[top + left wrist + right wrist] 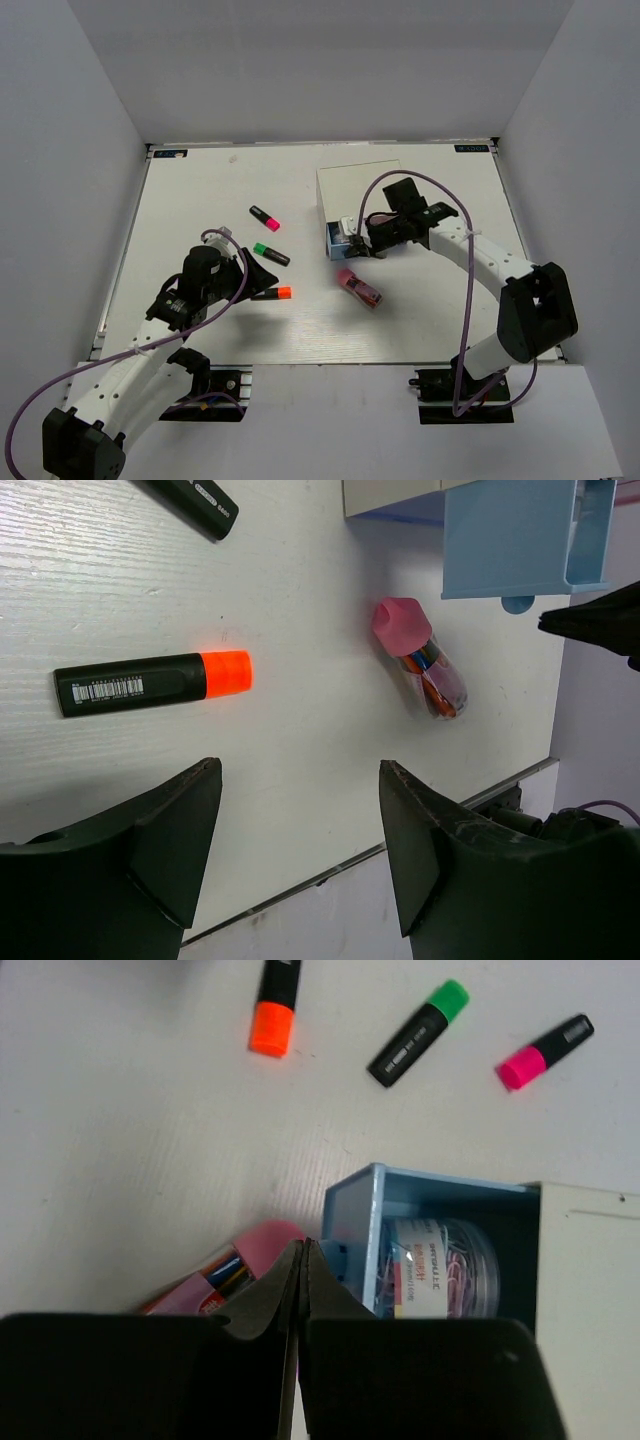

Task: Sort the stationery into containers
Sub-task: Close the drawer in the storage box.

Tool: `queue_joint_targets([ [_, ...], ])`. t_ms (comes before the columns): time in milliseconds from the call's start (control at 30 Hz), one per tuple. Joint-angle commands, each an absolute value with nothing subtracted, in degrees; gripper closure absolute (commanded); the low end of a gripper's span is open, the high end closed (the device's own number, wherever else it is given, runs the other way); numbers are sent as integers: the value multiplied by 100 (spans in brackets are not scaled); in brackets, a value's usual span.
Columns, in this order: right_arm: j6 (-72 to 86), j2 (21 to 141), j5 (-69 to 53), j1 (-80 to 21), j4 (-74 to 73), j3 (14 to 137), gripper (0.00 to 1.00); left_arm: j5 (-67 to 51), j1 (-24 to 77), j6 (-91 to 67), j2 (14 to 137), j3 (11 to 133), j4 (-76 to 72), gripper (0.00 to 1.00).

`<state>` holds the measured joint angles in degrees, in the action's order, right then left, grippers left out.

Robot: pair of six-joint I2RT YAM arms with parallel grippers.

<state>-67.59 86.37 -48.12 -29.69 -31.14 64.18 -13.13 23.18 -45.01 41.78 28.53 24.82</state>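
The white-topped box has its light-blue drawer pulled out; a clear tub of paper clips lies inside. My right gripper is shut and empty, tips beside the drawer's knob. The pink-capped clear tube of coloured pencils lies in front of the drawer. The pink-capped, green-capped and orange-capped highlighters lie left of the box. My left gripper is open above the table, the orange highlighter just beyond its tips. The grey-silver block is out of view.
The table's near edge runs close under my left gripper. Grey walls enclose the table on three sides. The other drawer fronts are hidden from above.
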Motion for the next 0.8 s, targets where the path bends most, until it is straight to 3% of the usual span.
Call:
queue_joint_targets([
  [0, -6241, 8516, -4194, -3093, -2242, 6319, 100, -1406, 2347, -4491, 4104, 2900, 2391, 26],
  [633, -4817, 8622, -2312, -3559, 112, 5933, 100, -1406, 2347, -4491, 4157, 2900, 2391, 26],
  [767, -4562, 8719, -1882, -3682, 369, 5950, 96, -1406, 2347, -4491, 4157, 2900, 2391, 26],
])
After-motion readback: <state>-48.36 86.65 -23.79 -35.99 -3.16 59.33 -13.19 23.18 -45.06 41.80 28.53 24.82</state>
